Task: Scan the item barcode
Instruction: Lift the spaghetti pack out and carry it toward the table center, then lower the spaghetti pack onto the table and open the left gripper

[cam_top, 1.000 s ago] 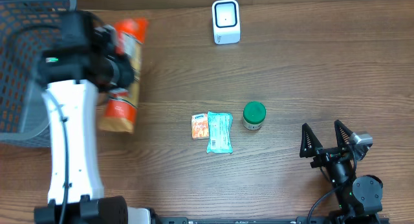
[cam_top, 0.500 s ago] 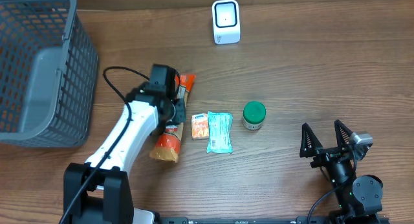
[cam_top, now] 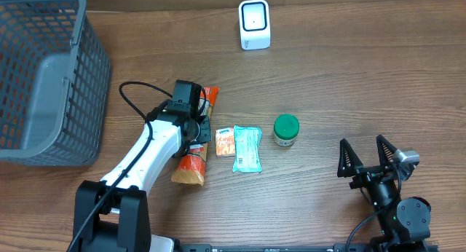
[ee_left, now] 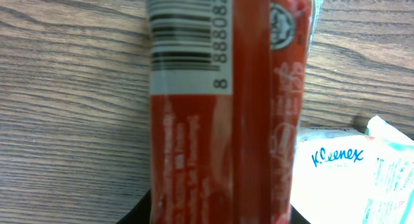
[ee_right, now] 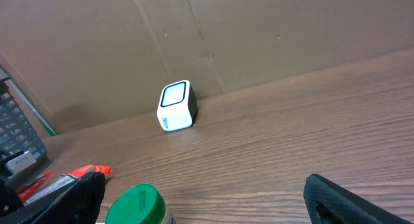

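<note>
One orange packet (cam_top: 191, 167), long axis near-to-far

This looks like a mock shop checkout set up on a test bench rather than a real store. A grey mesh basket (cam_top: 93, 84) stands on a wooden table (cam_top: 349, 84) with a small white scanner (cam_top: 254, 23). Packaged goods lie on it: an orange snack pack (cam_top: 191, 168) with a printed barcode (ee_left: 184, 49), a tissue pack (cam_top: 247, 148) and a green-lidded jar (cam_top: 285, 130). Robot arms (cam_top: 149, 150) stand at the table, and plain cardboard (ee_right: 259, 36) backs it.
</note>
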### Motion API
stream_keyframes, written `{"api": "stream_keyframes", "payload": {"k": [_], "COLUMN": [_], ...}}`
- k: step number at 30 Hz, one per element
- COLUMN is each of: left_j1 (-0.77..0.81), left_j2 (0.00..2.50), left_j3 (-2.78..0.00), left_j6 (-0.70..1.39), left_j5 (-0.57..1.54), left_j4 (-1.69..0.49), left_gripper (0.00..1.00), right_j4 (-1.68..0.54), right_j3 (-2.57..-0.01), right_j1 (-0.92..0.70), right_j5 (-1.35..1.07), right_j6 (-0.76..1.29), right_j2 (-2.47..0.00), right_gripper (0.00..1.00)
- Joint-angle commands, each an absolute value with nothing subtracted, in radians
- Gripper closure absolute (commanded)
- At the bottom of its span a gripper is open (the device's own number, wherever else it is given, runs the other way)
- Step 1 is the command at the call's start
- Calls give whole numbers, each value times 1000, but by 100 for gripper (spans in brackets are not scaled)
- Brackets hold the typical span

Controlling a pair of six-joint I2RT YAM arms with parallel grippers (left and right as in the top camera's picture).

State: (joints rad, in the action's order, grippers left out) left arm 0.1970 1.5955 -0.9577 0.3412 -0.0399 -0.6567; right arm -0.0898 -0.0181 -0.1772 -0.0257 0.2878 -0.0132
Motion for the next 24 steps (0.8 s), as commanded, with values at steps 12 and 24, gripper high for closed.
{"api": "stream_keyframes", "payload": {"k": [12, 24], "left_j1": [205, 202], "left_j2": [1571, 1568], "left_j3": [-918, -1122], "left_j6": [354, 317], "left_j5": [27, 26], "left_j4": [-615, -750], "left_gripper": [26, 0], "right_j4": [-84, -84], "right_j3": [-8, -8], "right_j1": [-175, -175], "right_j5": [-24, -25], "right_j6": [281, 281], "right_j2": [-8, -8], "right_gripper": [0, 0]}}
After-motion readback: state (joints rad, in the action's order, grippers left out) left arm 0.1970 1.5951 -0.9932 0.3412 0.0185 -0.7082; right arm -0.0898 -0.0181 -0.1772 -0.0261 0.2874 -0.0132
